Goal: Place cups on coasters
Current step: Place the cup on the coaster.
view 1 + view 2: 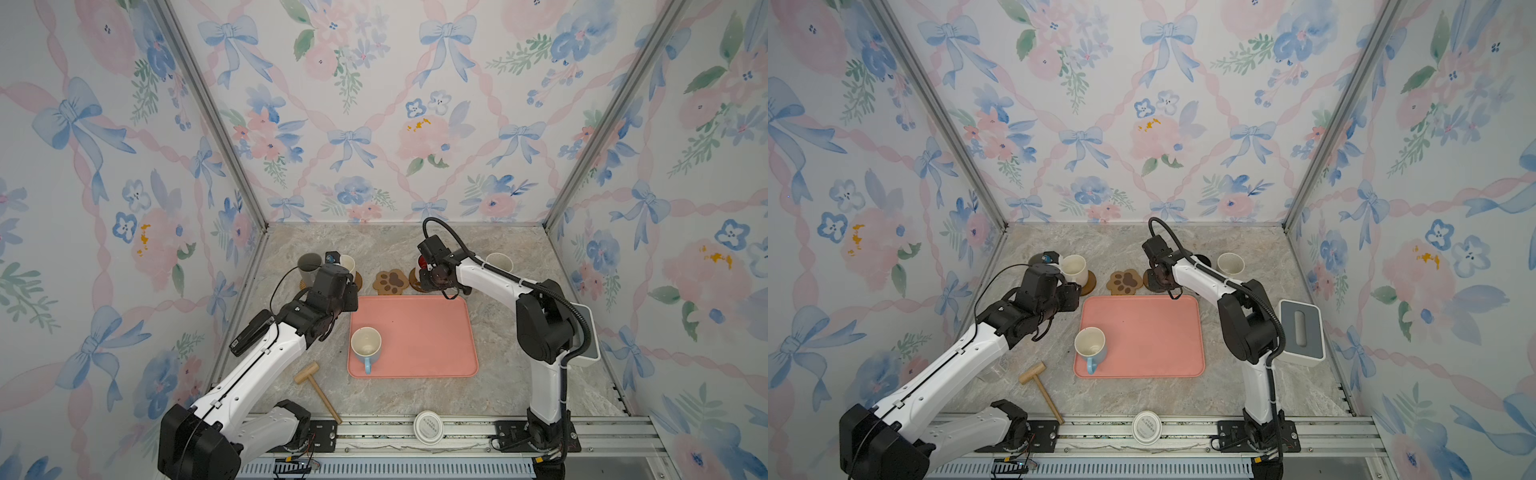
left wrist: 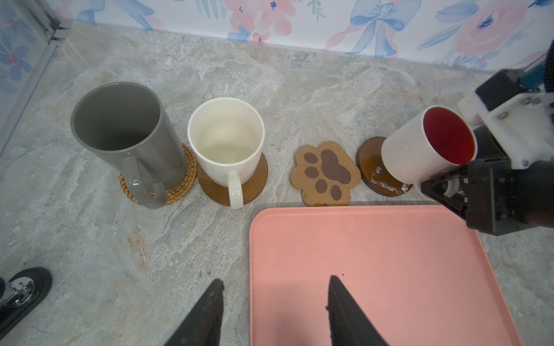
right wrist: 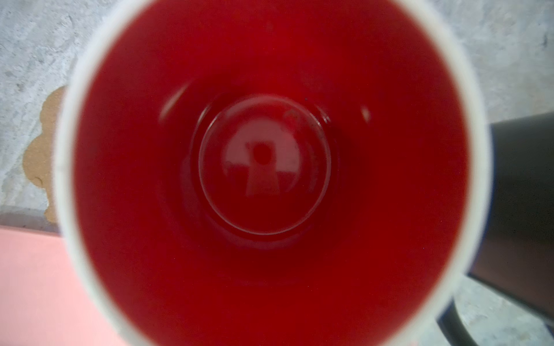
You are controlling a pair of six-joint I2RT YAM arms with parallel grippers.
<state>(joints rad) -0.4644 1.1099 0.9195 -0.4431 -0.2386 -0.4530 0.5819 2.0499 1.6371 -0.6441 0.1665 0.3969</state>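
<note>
Right end effector clamps the red-lined mug (tilted) over a wooden coaster; left end effector gapes empty.

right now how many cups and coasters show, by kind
cups: 6: grey mug, cream mug, red-inside mug, light blue mug, speckled mug, black mug
coasters showing: 4: rattan coaster, wooden round, paw coaster, second wooden round
total: 10

Marble tabletop — bears pink tray, paw coaster, wooden mallet.
</note>
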